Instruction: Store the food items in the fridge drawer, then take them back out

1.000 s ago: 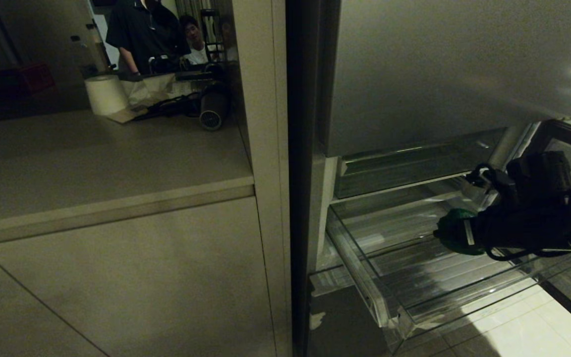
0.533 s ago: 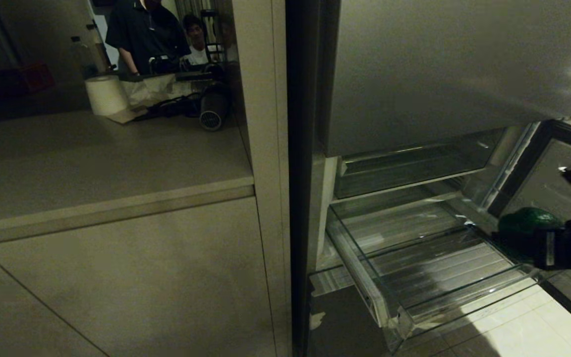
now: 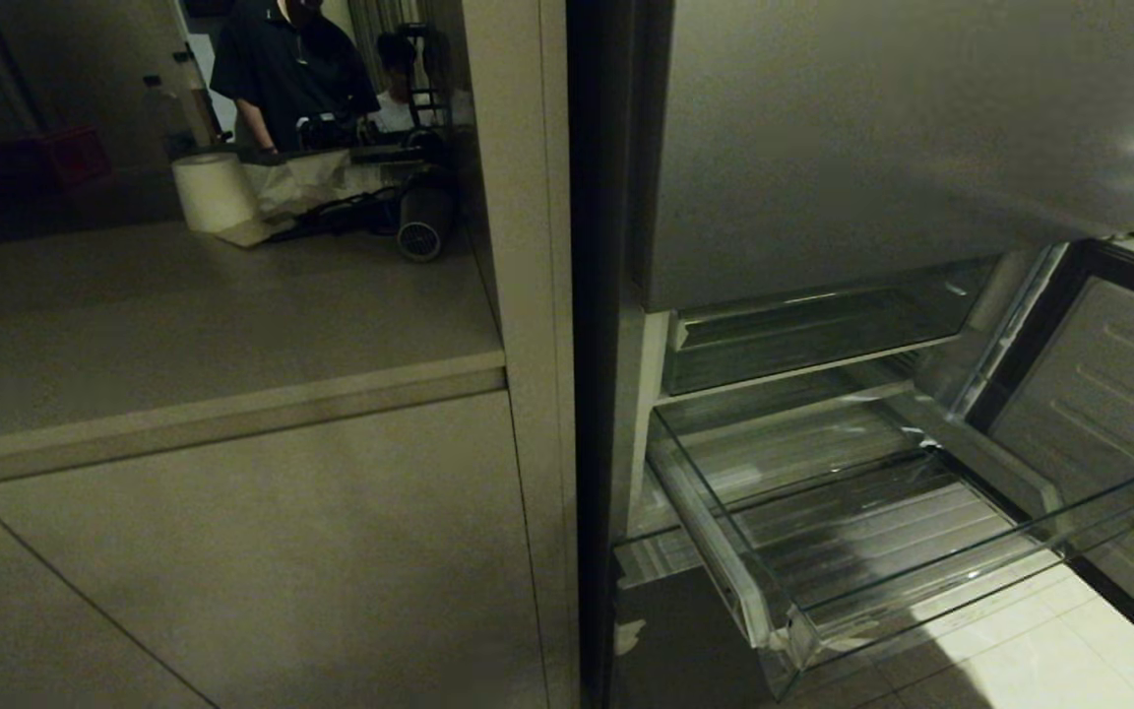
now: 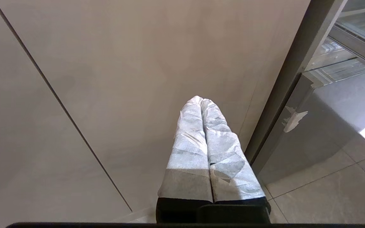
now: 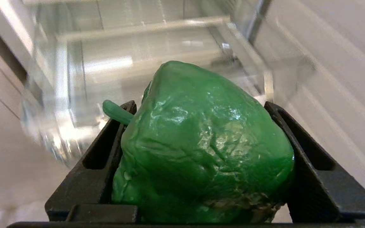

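The fridge drawer (image 3: 971, 581) stands pulled out at the lower right of the head view, clear plastic with a ribbed bottom and nothing lying in it. A glossy green bell pepper (image 5: 201, 142), one of the food items, fills the right wrist view. My right gripper (image 5: 200, 105) is shut on the pepper, one black finger on each side, its stem sticking out past one finger. The drawer (image 5: 157, 41) shows blurred beyond it. Neither arm appears in the head view. My left gripper (image 4: 201, 100) is shut and empty, parked facing a beige cabinet panel.
A grey steel door panel (image 3: 872, 128) hangs above the drawer, with a clear compartment (image 3: 813, 335) just under it. An open lower door (image 3: 1099, 394) stands at the right. A beige counter (image 3: 183, 315) at left carries a paper roll (image 3: 213, 192). A person (image 3: 282, 69) stands behind it.
My right arm, holding the pepper, has drawn back from over the drawer toward the right and gone out of the head view. The left arm has not moved.
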Available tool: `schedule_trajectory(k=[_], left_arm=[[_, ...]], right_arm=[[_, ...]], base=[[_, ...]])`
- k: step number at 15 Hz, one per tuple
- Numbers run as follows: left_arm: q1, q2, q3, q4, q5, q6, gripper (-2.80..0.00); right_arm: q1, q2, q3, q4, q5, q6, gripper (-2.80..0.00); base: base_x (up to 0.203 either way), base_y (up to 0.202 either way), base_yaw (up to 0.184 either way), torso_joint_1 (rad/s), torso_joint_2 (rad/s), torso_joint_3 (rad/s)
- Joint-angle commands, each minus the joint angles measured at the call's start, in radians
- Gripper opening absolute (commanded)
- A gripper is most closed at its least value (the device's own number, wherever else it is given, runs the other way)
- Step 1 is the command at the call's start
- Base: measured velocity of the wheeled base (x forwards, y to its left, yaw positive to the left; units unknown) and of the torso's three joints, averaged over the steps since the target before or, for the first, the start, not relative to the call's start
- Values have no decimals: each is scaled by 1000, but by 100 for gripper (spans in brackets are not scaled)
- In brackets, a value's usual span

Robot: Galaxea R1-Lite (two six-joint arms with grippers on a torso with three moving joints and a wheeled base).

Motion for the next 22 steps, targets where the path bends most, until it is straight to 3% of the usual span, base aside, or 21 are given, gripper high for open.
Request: schedule_trajectory(k=[1, 5, 15, 22], left_arm=[[0, 0, 0, 1, 0, 0, -280], [0, 0, 0, 1, 0, 0, -280], [0, 0, 0, 1, 0, 0, -280], [0, 0, 0, 1, 0, 0, -280]], right_arm=[[-2, -257, 147, -3, -2, -15, -280], [-4, -462, 257, 3, 49, -26, -280], [-5, -458, 275, 8, 51, 48, -280], [-5, -458, 275, 8, 51, 60, -280]], base=[[0, 0, 0, 0, 0, 0], [0, 0, 0, 0, 0, 0], [0, 0, 0, 0, 0, 0], [-1, 7, -160, 2, 2, 0]])
